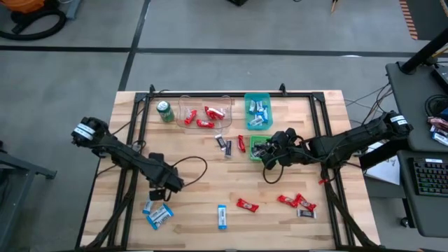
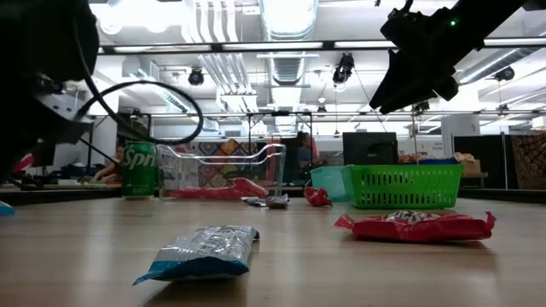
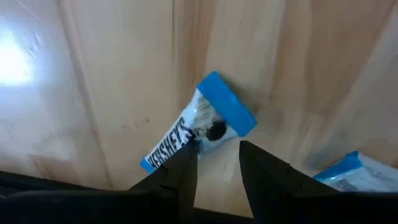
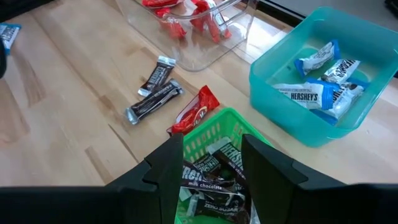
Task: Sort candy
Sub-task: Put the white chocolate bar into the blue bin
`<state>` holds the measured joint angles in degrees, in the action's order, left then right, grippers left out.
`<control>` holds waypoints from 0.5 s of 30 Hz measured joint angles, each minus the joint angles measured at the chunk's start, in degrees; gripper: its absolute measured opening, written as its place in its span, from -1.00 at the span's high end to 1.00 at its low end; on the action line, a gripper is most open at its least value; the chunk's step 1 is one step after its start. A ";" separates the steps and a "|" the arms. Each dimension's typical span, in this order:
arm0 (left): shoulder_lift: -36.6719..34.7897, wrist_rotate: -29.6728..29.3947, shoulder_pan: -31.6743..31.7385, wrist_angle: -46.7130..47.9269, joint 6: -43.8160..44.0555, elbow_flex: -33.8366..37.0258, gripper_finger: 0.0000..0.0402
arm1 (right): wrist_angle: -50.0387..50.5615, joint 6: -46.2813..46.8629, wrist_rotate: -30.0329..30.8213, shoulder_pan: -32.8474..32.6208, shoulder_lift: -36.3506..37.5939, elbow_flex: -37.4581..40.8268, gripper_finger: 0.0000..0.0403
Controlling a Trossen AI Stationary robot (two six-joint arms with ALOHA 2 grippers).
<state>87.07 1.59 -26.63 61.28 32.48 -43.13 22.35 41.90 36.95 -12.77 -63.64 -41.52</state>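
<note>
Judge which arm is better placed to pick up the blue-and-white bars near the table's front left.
Left. The left gripper hangs open right over one blue-and-white bar, while the right gripper is across the table, open above the green basket.

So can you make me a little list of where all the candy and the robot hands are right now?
clear plastic bin: shiny red wrapped bars
teal plastic tub: blue-and-white wrapped bars
green mesh basket: dark brown wrapped bars
loose on the wooden table: all three kinds
left gripper: open, over a blue-and-white bar
right gripper: open, above the green basket
green drink can: upright, beside the clear bin
</note>
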 joint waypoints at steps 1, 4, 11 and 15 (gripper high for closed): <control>-0.08 0.25 0.00 -0.47 0.06 0.65 0.49 | 0.00 0.01 0.00 -0.04 0.00 0.00 0.25; -0.15 0.02 0.04 -1.54 0.25 2.03 0.49 | -0.08 0.01 -0.07 -0.05 0.00 0.02 0.25; -0.11 -2.88 0.07 -2.35 0.41 3.18 0.50 | -0.20 0.01 -0.02 -0.05 0.00 0.02 0.25; -0.11 -5.13 0.11 -2.75 0.02 3.41 0.59 | -0.20 0.01 -0.02 -0.09 0.00 0.04 0.25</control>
<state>86.96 -3.54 -26.52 58.52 32.49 -39.72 22.15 41.91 36.93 -12.86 -63.64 -41.47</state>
